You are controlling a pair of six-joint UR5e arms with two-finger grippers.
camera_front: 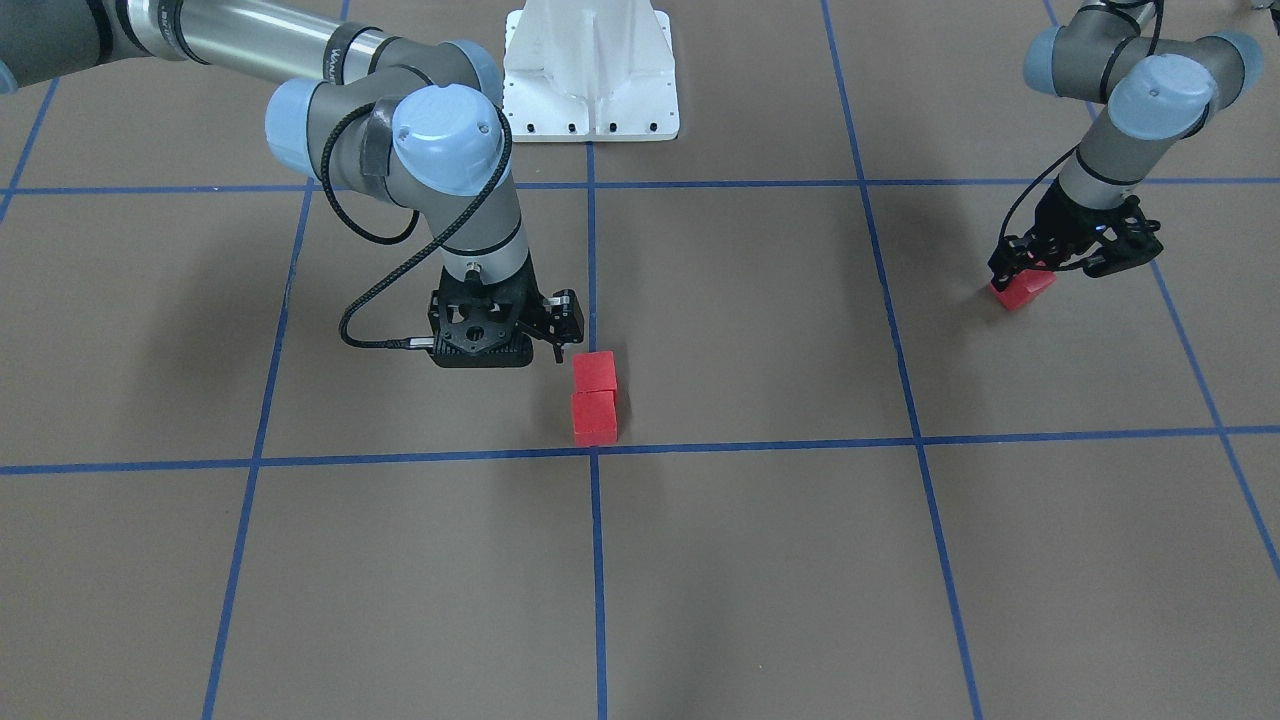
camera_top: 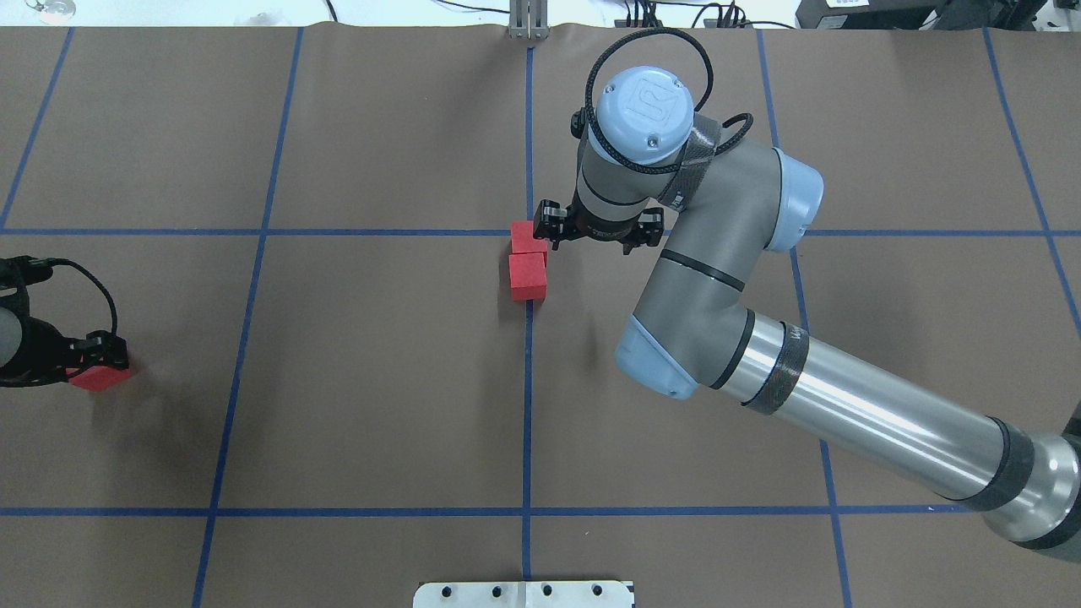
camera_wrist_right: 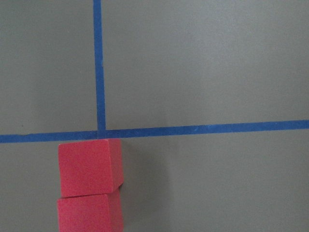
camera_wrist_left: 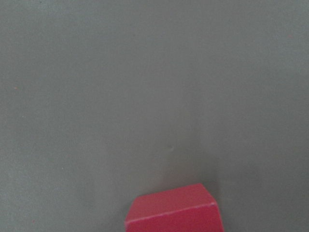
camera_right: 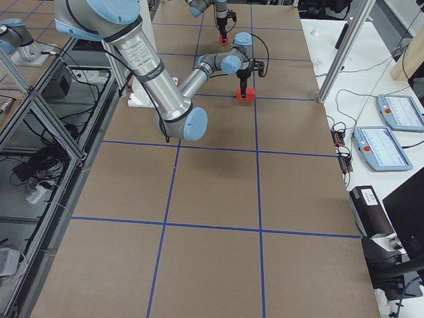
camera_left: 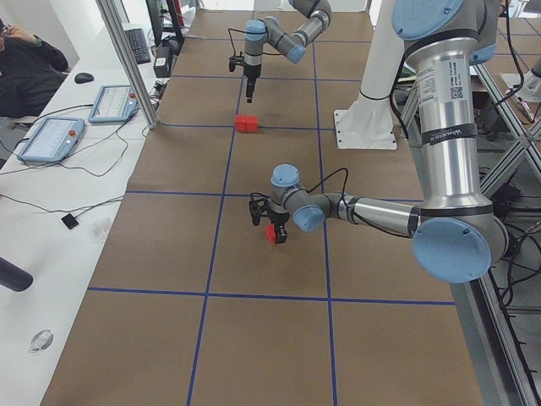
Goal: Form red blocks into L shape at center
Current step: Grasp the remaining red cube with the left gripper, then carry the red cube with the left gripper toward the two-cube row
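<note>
- Red blocks: two (camera_top: 528, 276) touch in a line at the centre crossing, while the third block (camera_top: 100, 377) lies far out on the robot's left.
- Left gripper (camera_front: 1030, 268) is at the third block; I cannot tell its grip.
- Right gripper (camera_top: 598, 239) is spread wide, empty, just beside the pair.
- Likely fetching the third; next, set it sideways against an end block.

Two blocks (camera_top: 528, 277) touching at ctr, third block (camera_top: 100, 377) far left.

Bright, even light from above — soft, blurred shadows lie on the matte table (camera_front: 760, 560). The left wrist view looks grainy, perhaps slightly out of focus.
</note>
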